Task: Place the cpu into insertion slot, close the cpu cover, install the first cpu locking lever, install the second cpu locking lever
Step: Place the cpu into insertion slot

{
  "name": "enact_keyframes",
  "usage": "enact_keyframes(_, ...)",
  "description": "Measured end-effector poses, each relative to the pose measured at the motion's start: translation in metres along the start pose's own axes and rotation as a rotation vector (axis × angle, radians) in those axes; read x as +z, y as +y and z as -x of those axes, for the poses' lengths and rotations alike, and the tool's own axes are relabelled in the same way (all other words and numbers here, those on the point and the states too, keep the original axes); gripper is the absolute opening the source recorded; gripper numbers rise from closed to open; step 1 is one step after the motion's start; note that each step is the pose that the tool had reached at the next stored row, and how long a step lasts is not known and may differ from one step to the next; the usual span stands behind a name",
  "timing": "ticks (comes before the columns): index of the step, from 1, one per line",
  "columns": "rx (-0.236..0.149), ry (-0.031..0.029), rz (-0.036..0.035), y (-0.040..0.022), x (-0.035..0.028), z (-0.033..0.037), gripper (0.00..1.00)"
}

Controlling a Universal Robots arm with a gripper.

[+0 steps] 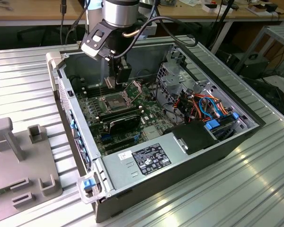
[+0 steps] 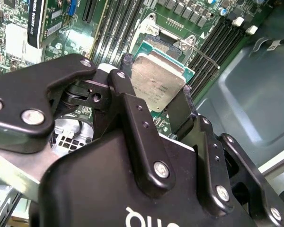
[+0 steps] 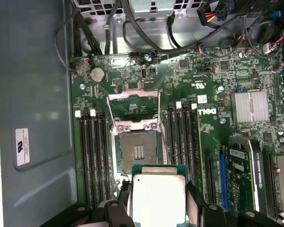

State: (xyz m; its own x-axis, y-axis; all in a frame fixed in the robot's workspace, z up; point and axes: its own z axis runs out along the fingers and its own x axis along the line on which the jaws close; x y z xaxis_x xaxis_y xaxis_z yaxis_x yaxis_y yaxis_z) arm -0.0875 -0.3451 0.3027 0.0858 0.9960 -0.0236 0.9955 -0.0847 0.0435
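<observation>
**A:** Where are you working?

**B:** Inside the open grey metal computer case (image 1: pixel 180 182). It lies on its side, so my arm can reach the green motherboard (image 3: pixel 213 109) from above.

**A:** Is the socket ready?

**B:** I judge so. The thin dark-silver cpu cover (image 3: pixel 133 103) stands tipped up on its hinge. That leaves the square dark insertion slot (image 3: pixel 139 151) and its brownish pin field bare.

**A:** And the chip?

**B:** My gripper (image 2: pixel 154 97) is clamped on the small, flat, silver-topped cpu (image 3: pixel 158 198), one black finger (image 2: pixel 132 109) on each opposite edge. I reckon that keeps its underside free to seat. It hangs above the board, just beside the slot in the first wrist view, not yet in it.
</observation>
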Motion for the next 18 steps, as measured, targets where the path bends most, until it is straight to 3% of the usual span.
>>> enact_keyframes(13, 0.001, 0.0001, 0.0001, 0.0, 0.0001, 0.0, 0.55)
enact_keyframes(18, -0.013, 0.0012, 0.0003, -0.0007, 0.0054, -0.0057, 0.55)
